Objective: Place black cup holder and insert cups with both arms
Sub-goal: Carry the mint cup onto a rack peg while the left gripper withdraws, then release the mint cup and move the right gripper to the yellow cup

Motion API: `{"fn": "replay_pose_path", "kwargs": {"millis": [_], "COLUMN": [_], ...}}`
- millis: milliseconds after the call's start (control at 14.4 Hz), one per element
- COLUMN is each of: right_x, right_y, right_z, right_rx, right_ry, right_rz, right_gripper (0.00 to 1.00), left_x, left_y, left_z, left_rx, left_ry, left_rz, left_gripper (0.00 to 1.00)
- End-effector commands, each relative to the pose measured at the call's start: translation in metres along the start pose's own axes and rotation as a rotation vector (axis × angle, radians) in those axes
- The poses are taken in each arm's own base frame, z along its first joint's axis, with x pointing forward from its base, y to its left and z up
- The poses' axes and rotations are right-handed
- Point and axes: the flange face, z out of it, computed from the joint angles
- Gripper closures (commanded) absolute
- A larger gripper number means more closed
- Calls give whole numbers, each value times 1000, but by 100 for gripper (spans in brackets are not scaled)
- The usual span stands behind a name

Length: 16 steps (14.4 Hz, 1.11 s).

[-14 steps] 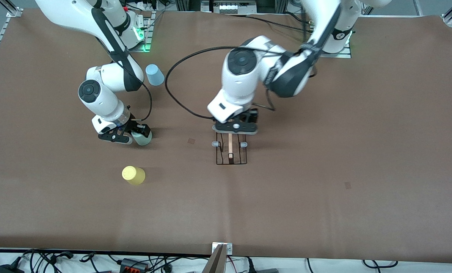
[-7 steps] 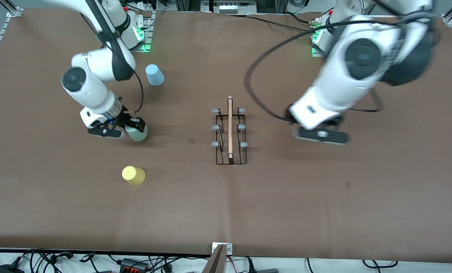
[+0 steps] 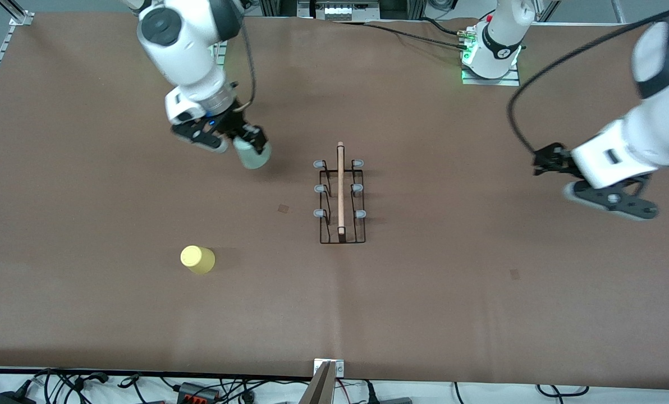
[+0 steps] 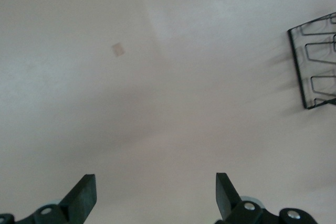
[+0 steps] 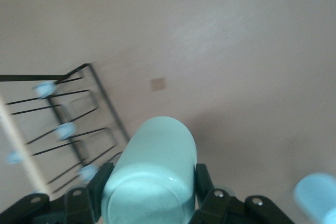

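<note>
Between my right gripper's [image 3: 229, 141] fingers: one pale grey-green cup [image 3: 252, 154], pinched from both sides and held up in the air over the brown table [image 3: 424, 292], toward the right arm's end. The right wrist view shows the cup's rounded body filling the gap between the two black pads [image 5: 202, 179], both pressed against it.

Beside that gripper, toward the table's middle: the black cup holder [image 3: 341, 193], standing on its rectangular wire base, apart from the held cup. Its pale wooden rod [image 3: 340, 188] runs along the top; six grey-blue peg tips [image 3: 318, 165] sit three to each side of the rod, all bare.

Nearer the front camera than my right gripper: one yellow cup [image 3: 197, 260], on the table, well apart from the holder.

Light blue cup [image 5: 316, 195]: a blurred edge of it shows in the right wrist view only; the right arm hides it in the front view.

My left gripper [image 3: 612, 197]: up over bare table toward the left arm's end, well apart from the holder. Its two fingers [image 4: 83, 196] are spread wide with only table surface between them. One corner of the holder's wire base shows at the edge of the left wrist view.

Small dark square mark [image 3: 283, 209]: on the table between the yellow cup and the holder.
</note>
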Motion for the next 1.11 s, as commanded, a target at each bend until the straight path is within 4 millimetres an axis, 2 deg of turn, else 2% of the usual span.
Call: {"fn": "replay_pose_path", "kwargs": {"millis": [0,139,208,347,486,556,625,764,903,1042], "right_x": [-20,-45,-51,-50,-52,-54,-54,-53,-56,-56], "right_y": [-56,-79,-83,-85,-85,-87,-88,-89,-89,-89], "right_z": [21,48,61,71,75,75,75,81,92,97], "right_rx": [-4,-34,-48,-39,-41,-34,-24,-15,-21,-27], "right_ry": [-36,-15,-1,9,5,6,5,3,-3,-8], "right_rz": [118,128,135,153,151,151,153,153,141,139], "right_gripper": [79,79,79,79,79,79,78,78,60,56], "left_x": [-13,-13,-14,-24,-30,-39,-53,-80,-86,-88], "left_y": [-6,-6,-8,-7,-15,-12,-10,-4,-4,-19], "left_z": [1,2,3,0,-7,-15,-15,0,5,-1], "left_rx": [-17,-21,-32,-34,-45,-28,-10,10,5,9], "left_ry": [-28,-40,-42,-77,-55,-28,-6,52,59,115], "left_rz": [14,19,17,15,-14,-15,-29,-139,-227,-254], "left_gripper": [0,0,0,0,0,0,0,0,0,0]}}
